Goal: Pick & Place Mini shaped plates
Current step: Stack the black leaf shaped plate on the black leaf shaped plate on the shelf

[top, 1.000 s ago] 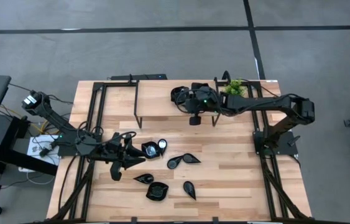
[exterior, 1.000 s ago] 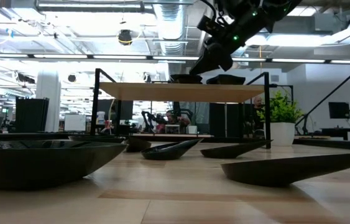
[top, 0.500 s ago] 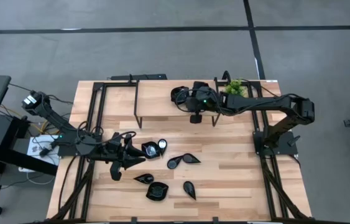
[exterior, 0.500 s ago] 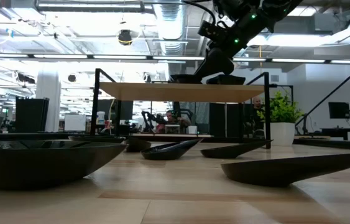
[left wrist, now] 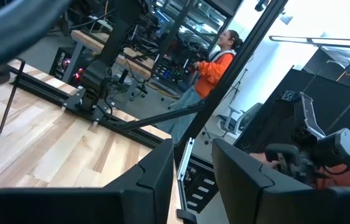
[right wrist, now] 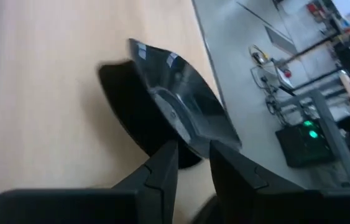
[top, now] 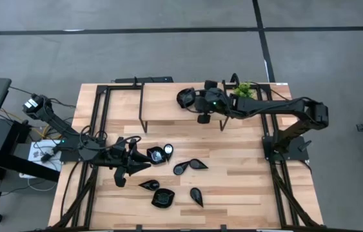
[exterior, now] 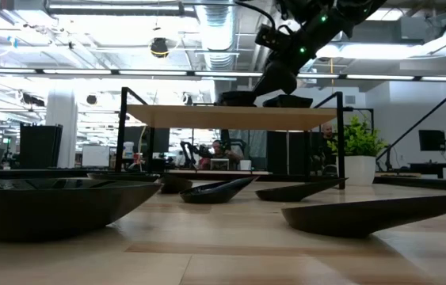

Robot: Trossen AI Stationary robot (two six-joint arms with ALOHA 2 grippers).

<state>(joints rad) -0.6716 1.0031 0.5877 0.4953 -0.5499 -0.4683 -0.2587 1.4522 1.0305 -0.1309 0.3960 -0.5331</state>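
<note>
You have the raised shelf [top: 168,108] as the drop spot, so your right gripper [top: 187,98] reaches over its right end, fingers pinched on the rim of a glossy black plate [right wrist: 175,115] to lower it flat. Your left gripper [top: 144,156] waits well up near the loose plates [top: 178,177] on the table, jaws slightly parted, holding nothing I can see

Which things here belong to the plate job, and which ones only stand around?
Of the job:
- mini plates on the table
- one plate on the shelf, its rim in the right gripper
- left gripper, up near the table's plates

Just there:
- potted plant beside the shelf
- person in orange beyond the table
</note>
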